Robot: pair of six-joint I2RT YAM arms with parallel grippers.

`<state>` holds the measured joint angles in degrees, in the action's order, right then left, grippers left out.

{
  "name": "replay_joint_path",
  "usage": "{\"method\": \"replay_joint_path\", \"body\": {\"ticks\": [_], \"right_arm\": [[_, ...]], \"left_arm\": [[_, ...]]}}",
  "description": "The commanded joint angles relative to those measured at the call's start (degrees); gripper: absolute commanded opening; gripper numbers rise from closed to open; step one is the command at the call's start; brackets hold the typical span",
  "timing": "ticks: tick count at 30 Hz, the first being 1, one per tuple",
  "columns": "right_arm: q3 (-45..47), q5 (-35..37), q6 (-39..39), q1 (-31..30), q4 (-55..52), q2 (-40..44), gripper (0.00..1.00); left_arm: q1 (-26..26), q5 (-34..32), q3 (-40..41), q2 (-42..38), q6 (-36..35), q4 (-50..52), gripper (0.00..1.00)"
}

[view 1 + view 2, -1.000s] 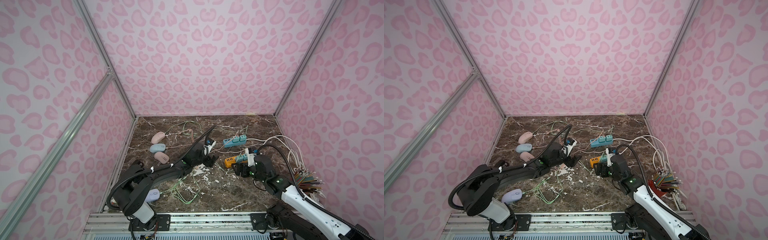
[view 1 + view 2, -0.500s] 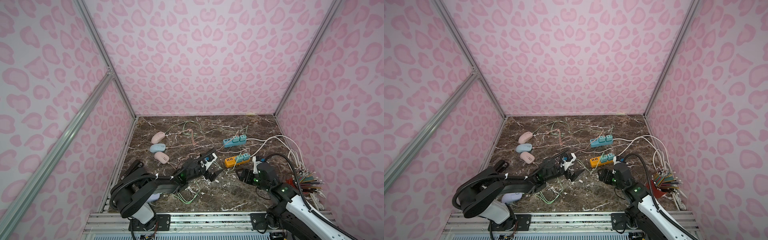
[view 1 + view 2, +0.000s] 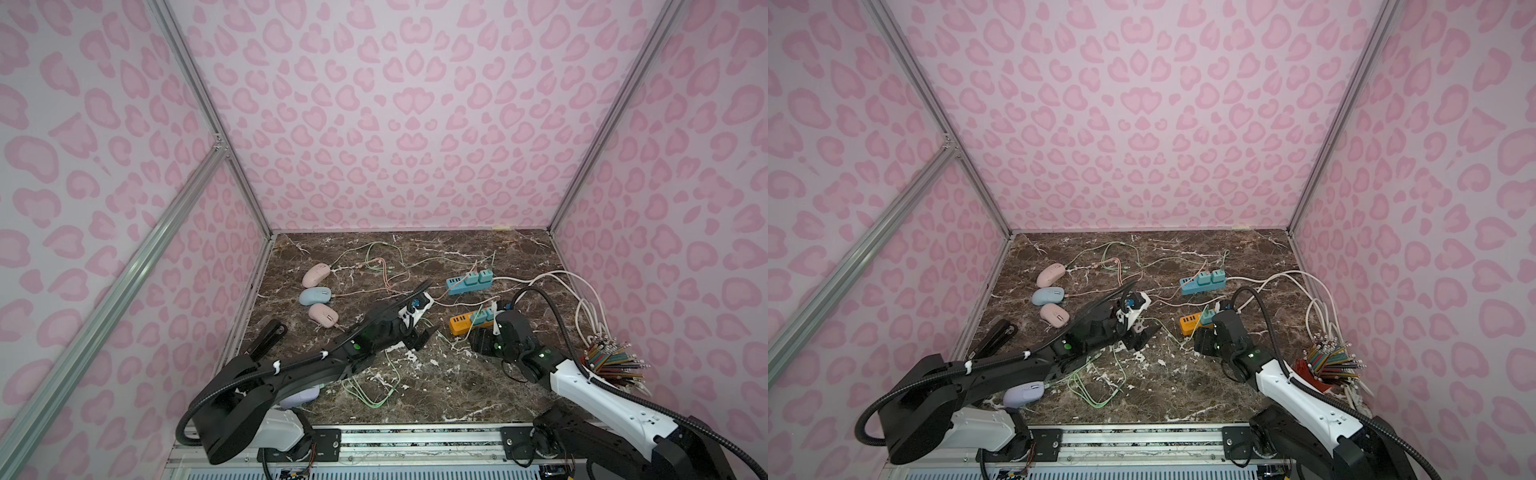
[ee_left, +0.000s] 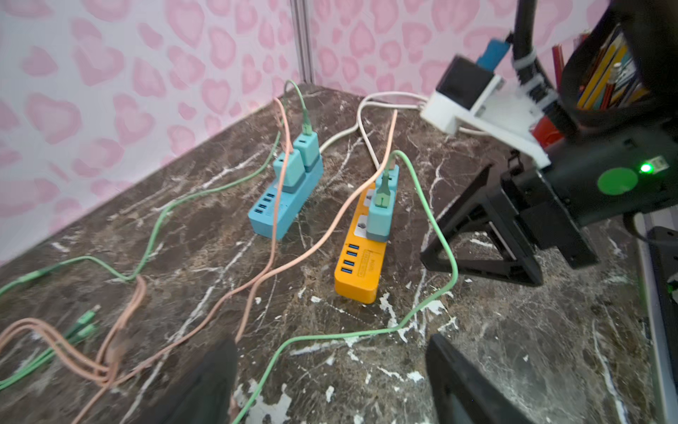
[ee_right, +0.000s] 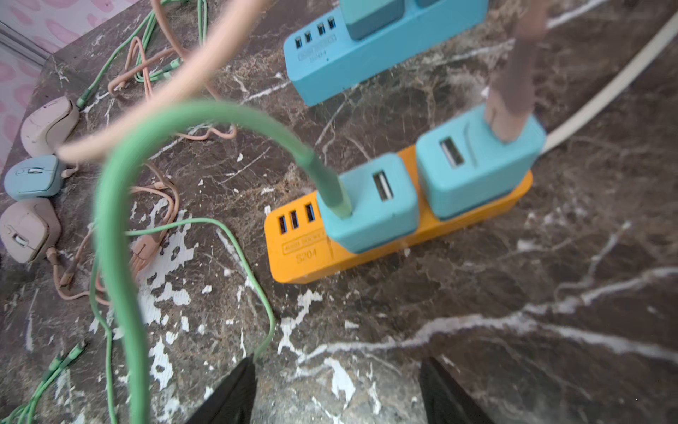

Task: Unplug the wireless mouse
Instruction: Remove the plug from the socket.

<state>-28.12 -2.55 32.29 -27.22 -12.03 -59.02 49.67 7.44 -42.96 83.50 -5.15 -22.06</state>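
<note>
Jaws on both arms stand open and hold nothing. On the left arm (image 3: pixel 291 370) the two fingers (image 4: pixel 214 385) are well apart and well above the table (image 4: pixel 532 348), and a green cable (image 4: pixel 442 242) runs across the marble between them. On the right arm (image 3: pixel 602 395) the fingers (image 5: pixel 234 396) are also spread wide, with bare table between them. They point at the orange strip (image 5: pixel 312 257) from near its port end.

Two teal chargers sit in that strip. The near charger (image 5: pixel 370 216) takes the green cable, and the far charger (image 5: pixel 477 172) takes a pink cable (image 5: pixel 513 73). A blue strip (image 3: pixel 457 284) lies farther back on the table.

Three mice show in both top views, in a row by the left wall: a pink mouse (image 3: pixel 316 274), a blue mouse (image 3: pixel 315 296) and a beige mouse (image 3: pixel 323 314). Cables reach their front ends, but I cannot tell which are plugged in. A lilac mouse (image 3: pixel 1024 392) lies at the front edge of the table, partly under the left arm. I cannot tell which of the four is the wireless mouse. Both pairs of jaws are well apart from all of them, and the left pair is between the row and the orange strip.
</note>
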Motion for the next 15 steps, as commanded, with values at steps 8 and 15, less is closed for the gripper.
{"method": "replay_joint_path", "body": {"ticks": [8,15], "right_arm": [[-2.12,2.28,-12.06,2.70,4.27,-3.61,0.70],[-2.47,-0.60,-13.76,4.46,6.76,-4.97,0.72]], "left_arm": [[-0.10,6.76,-13.11,17.39,5.29,10.02,0.64],[-0.02,6.94,-4.96,14.58,8.83,-8.90,0.76]]}}
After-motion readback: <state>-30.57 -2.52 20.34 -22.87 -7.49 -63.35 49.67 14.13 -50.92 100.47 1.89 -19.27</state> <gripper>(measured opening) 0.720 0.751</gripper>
